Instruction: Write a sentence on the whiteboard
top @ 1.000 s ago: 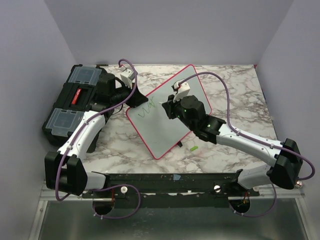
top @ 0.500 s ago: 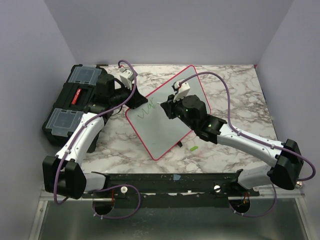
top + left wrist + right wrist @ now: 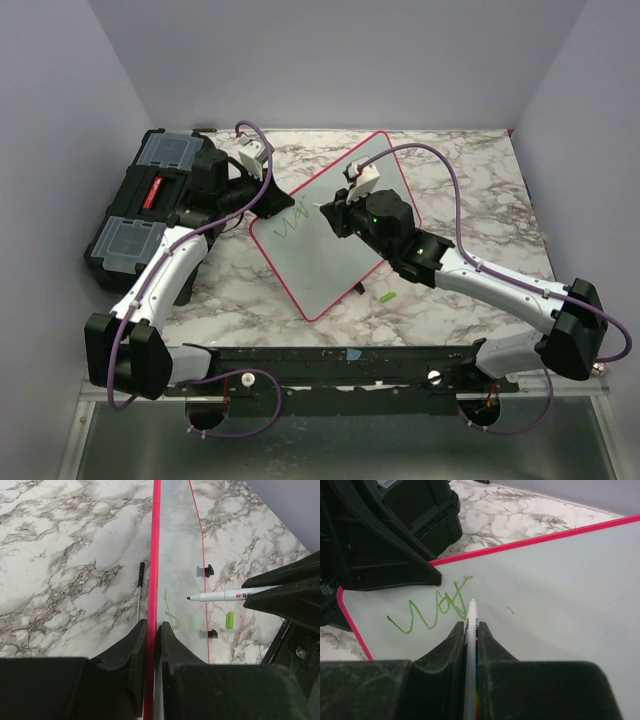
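Observation:
The whiteboard (image 3: 330, 235), white with a pink-red rim, stands tilted on the marble table. My left gripper (image 3: 268, 200) is shut on its upper left rim (image 3: 151, 635). My right gripper (image 3: 335, 212) is shut on a white marker (image 3: 470, 630), whose tip sits a little off the board surface (image 3: 545, 590) just right of the green lettering (image 3: 432, 607). Only the first few letters of the sentence, roughly "War", are written. In the left wrist view the marker (image 3: 220, 596) points at the board face, and a bit of the green stroke (image 3: 171, 616) shows.
A black toolbox (image 3: 155, 200) with clear lid compartments sits at the left. The green marker cap (image 3: 386, 296) lies on the table by the board's lower right edge, also in the left wrist view (image 3: 229, 619). A thin black-tipped rod (image 3: 140, 587) lies behind the board.
The right gripper with the marker has stayed almost in place. The left gripper has kept its hold on the rim.

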`<action>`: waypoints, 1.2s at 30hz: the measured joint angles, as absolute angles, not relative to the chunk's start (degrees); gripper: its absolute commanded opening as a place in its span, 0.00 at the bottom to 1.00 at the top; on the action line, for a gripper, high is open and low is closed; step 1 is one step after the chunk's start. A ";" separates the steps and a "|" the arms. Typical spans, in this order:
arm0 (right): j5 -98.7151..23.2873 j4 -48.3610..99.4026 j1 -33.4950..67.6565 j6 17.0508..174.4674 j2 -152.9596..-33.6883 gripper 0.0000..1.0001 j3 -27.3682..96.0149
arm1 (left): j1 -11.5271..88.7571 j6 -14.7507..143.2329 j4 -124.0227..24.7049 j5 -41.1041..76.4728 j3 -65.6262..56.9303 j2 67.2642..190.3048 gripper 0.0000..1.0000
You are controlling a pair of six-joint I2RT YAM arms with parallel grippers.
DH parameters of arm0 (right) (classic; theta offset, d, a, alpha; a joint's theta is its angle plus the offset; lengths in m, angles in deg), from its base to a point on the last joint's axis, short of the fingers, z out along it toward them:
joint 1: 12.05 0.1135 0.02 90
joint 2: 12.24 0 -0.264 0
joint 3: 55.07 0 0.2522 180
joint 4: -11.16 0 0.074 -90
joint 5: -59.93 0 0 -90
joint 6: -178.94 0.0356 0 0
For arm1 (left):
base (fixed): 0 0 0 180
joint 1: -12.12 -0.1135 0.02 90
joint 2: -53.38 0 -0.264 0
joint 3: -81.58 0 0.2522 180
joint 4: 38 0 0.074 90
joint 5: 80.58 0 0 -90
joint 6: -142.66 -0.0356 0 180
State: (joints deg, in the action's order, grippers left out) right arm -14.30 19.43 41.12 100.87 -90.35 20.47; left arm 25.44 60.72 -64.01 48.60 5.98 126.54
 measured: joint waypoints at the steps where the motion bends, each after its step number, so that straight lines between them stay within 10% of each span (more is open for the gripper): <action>1: -14.32 19.43 41.12 100.87 -90.35 0.01 20.47 | 25.44 60.74 -63.88 48.60 6.09 126.52 0.00; 36: -14.50 17.85 41.12 100.95 -93.58 0.01 21.39 | 25.70 60.76 -63.88 47.36 6.83 125.58 0.00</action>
